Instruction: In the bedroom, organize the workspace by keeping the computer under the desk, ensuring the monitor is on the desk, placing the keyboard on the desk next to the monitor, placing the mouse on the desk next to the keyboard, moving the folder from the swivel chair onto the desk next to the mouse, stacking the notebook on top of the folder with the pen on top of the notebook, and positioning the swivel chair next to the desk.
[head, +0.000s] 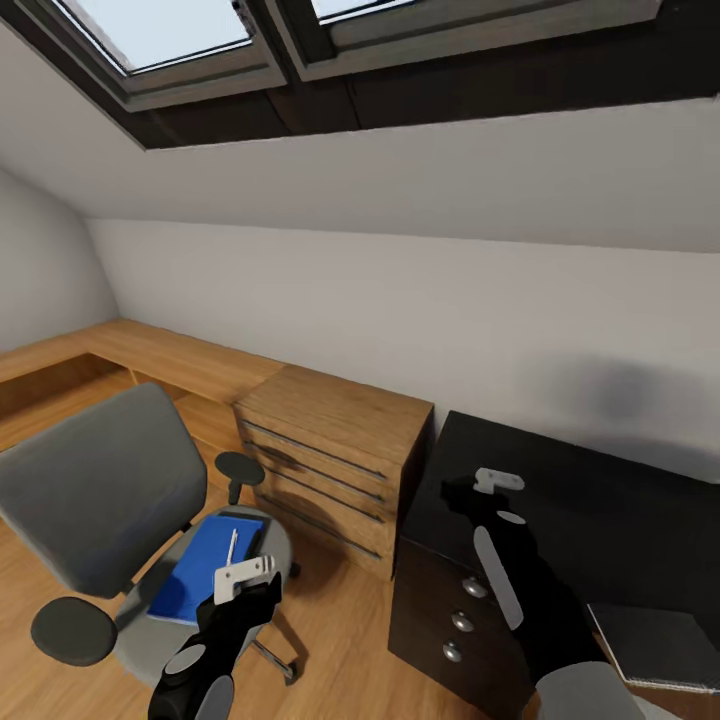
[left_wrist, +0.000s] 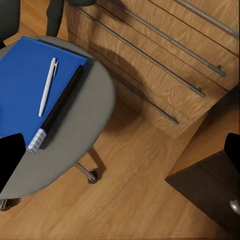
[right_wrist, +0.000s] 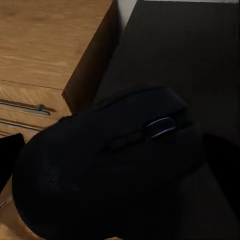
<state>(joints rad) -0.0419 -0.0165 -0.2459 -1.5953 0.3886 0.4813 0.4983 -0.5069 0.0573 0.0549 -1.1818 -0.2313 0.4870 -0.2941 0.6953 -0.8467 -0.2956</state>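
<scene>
The right gripper hangs over the near end of the black desk, above the drawer unit, and the right wrist view shows a black mouse close up between its dark fingers, so it appears clamped on the mouse; the contact itself is too dark to confirm. The step in hand looks like setting the mouse down on the desk. To do it well, lower it level until its underside meets the desktop before opening, and keep it well in from the desk edge nearest the oak dresser. Neither keyboard nor monitor is visible, so whether this spot is beside the keyboard cannot be judged. A grey-covered notebook lies on the desk at the corner nearest the robot. The left gripper hovers above the swivel chair, beside the desk past the dresser; whether its jaws are open cannot be told, and it holds nothing visible. On the chair seat lies the blue folder with a white pen on top, and a dark spine along the folder's edge.
</scene>
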